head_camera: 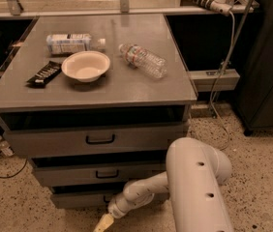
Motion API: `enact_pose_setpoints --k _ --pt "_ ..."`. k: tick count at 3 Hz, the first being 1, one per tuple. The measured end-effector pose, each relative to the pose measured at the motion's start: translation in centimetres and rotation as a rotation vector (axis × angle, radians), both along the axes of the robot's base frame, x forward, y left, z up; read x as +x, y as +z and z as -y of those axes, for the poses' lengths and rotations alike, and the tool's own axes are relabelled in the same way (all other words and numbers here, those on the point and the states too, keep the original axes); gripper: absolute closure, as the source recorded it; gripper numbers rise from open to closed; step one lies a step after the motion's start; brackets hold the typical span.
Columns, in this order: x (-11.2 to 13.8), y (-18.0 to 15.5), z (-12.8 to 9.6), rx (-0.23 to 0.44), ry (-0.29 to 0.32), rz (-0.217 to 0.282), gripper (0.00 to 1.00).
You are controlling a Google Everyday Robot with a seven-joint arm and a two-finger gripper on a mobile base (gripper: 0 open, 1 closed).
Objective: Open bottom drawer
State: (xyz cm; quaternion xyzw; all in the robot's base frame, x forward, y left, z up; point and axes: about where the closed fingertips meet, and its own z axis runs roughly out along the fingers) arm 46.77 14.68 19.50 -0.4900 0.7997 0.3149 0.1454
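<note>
The grey cabinet has three drawer fronts stacked under its top. The bottom drawer [81, 197] is the narrowest and lowest front; its small black handle [108, 197] is partly hidden behind my wrist. My white arm [194, 187] reaches down from the lower right. My gripper [103, 223] is at the frame's bottom edge, just below and in front of the bottom drawer, with pale yellowish fingertips [104, 221] pointing down-left toward the floor. The drawer front sits close to the cabinet.
On the cabinet top [175, 88] lie a white bowl [85, 65], a clear plastic bottle [143, 60], a white-labelled bottle [73, 43] and a black snack bar [44, 74]. The top drawer [98, 139] and middle drawer [102, 173] have black handles. A dark cabinet [267, 62] stands right. Speckled floor surrounds.
</note>
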Motion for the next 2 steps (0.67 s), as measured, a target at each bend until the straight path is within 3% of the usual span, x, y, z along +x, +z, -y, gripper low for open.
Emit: enact_pose_setpoints --k 2 --pt "-1.84 0.02 0.32 -0.016 0.010 -0.049 0.00"
